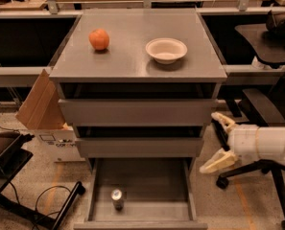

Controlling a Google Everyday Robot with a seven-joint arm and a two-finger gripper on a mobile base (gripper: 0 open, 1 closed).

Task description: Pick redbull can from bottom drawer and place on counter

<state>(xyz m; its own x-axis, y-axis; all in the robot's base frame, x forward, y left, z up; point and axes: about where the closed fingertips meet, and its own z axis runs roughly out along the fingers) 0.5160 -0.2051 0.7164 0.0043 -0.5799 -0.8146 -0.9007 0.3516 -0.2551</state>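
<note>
The redbull can stands upright in the open bottom drawer, near its front left, shiny silver top up. The counter is the grey metal top of the cabinet above. My gripper is at the right of the cabinet, level with the middle drawer front, its two cream fingers spread wide and empty. It is to the right of and above the can, outside the drawer.
An orange fruit and a white bowl sit on the counter. A cardboard box stands left of the cabinet. An office chair is at the right, behind my arm. Cables lie on the floor at the lower left.
</note>
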